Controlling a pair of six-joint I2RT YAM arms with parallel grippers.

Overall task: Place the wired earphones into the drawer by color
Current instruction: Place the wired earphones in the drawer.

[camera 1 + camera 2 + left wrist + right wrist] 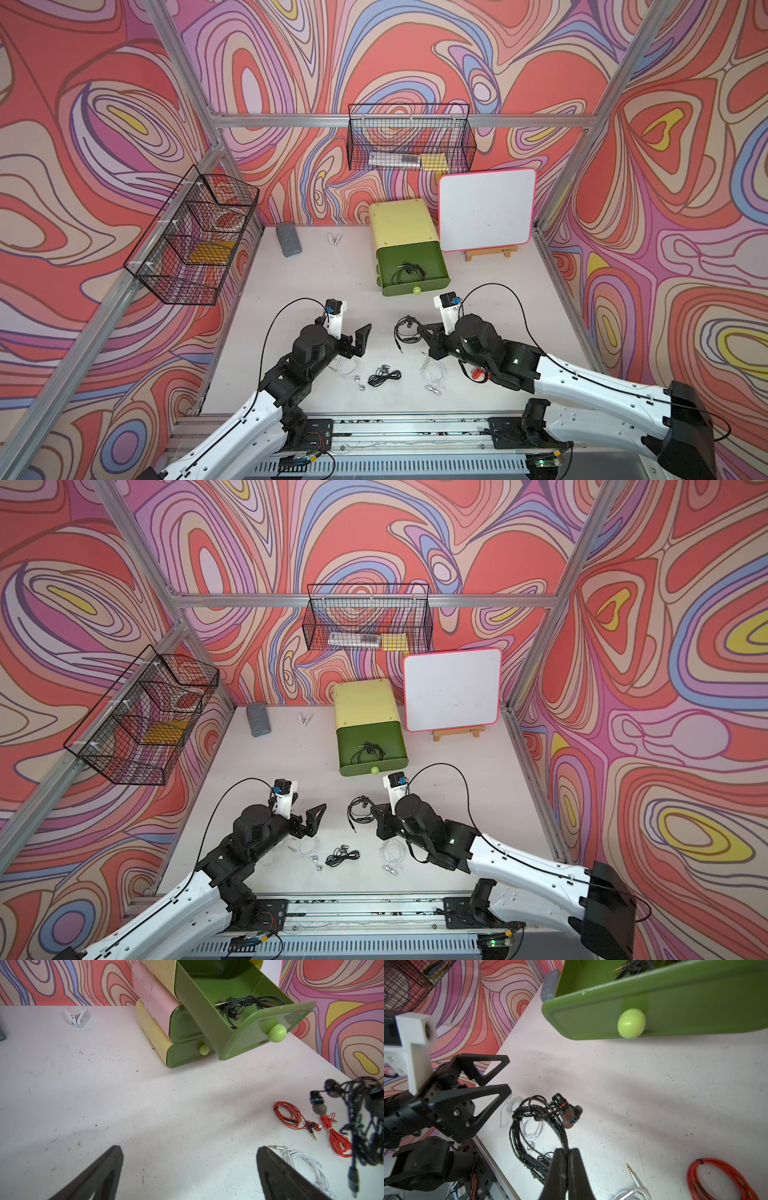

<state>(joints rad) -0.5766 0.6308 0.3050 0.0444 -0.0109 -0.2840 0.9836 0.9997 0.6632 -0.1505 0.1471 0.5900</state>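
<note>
Earphones in drawer — clip, perhaps, leftward

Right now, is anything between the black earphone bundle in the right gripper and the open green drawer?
Nothing visible. The right gripper is shut on the black coiled earphone bundle, and only bare white table lies between it and the open green plastic drawer, whose front panel it must clear.

The table bears a drawer cabinet, easel, grey block, clip, white earphones, black earphones, red earphones.
</note>
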